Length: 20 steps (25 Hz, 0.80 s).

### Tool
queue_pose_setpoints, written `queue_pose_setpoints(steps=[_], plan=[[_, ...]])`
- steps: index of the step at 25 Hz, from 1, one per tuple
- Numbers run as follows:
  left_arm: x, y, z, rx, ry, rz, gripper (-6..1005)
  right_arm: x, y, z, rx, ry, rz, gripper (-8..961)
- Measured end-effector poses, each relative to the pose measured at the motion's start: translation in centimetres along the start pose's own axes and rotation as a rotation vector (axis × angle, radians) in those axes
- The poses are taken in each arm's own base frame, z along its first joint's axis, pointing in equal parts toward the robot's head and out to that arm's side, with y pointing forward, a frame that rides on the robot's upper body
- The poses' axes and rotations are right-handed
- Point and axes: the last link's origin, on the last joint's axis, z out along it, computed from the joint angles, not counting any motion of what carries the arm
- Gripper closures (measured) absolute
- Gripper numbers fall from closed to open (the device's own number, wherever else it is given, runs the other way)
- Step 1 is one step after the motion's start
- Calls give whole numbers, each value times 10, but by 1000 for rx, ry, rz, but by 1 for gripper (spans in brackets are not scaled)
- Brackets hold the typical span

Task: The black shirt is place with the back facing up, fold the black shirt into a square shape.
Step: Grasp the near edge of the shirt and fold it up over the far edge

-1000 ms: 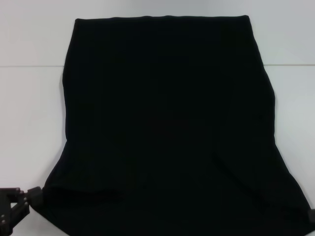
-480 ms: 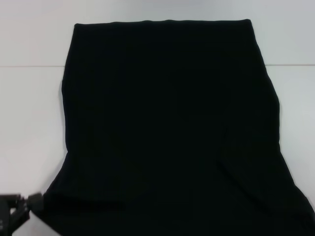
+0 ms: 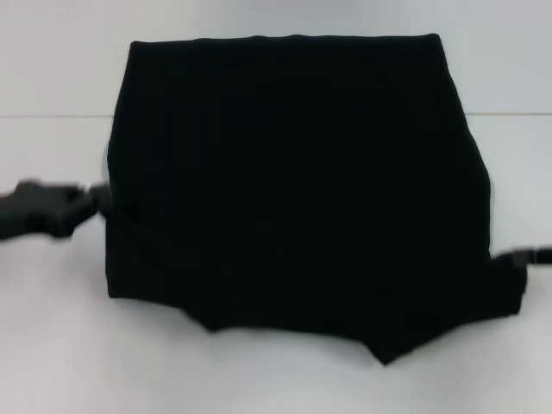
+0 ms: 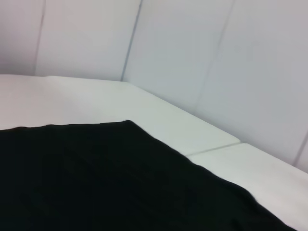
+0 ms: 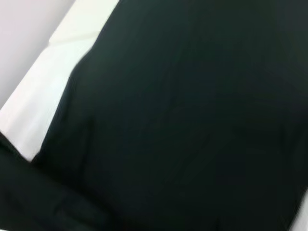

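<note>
The black shirt point(image 3: 293, 172) lies spread on the white table point(image 3: 52, 345), plain side up. Its near part is folded over towards the far side, which leaves a ragged near edge with a point at the lower right. My left gripper point(image 3: 97, 203) is at the shirt's left edge, blurred, and holds the doubled cloth there. At the right edge, only the tip of my right gripper point(image 3: 517, 257) shows, against the cloth. The left wrist view shows a corner of the black shirt point(image 4: 96, 183). In the right wrist view, the black shirt point(image 5: 192, 120) fills most of the picture.
A seam point(image 3: 52, 116) crosses the table behind the shirt's middle. A pale panelled wall point(image 4: 192, 57) stands beyond the table's far edge. Bare white tabletop lies in front of the shirt and on both sides of it.
Both grippers have moved from the near corners towards the far side, carrying the shirt's near edge up and over. The shirt now looks much shorter front to back.
</note>
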Motion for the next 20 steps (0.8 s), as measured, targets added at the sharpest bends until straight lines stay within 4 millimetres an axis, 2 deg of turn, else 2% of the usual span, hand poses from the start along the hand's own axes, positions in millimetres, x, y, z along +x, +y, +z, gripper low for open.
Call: queue_pose_setpoints(steps=[1, 3, 4, 5, 10, 15, 20], plan=[[17, -9, 19, 12, -15, -5, 993, -9, 0, 6, 13, -14, -3, 913], [23, -13, 27, 27, -23, -6, 993, -20, -1, 14, 32, -33, -3, 910], [35, -20, 45, 64, -52, 3, 994, -27, -2, 19, 51, -47, -5, 909], [35, -20, 45, 64, -52, 3, 994, -34, -3, 24, 68, -60, -8, 907], [52, -34, 80, 166, -75, 8, 994, -74, -5, 47, 183, -135, -45, 900], [66, -49, 100, 273, -61, 13, 993, -108, -1, 71, 296, -213, -84, 893], [77, -61, 111, 370, -44, 18, 993, -144, 14, 87, 376, -295, -150, 886]])
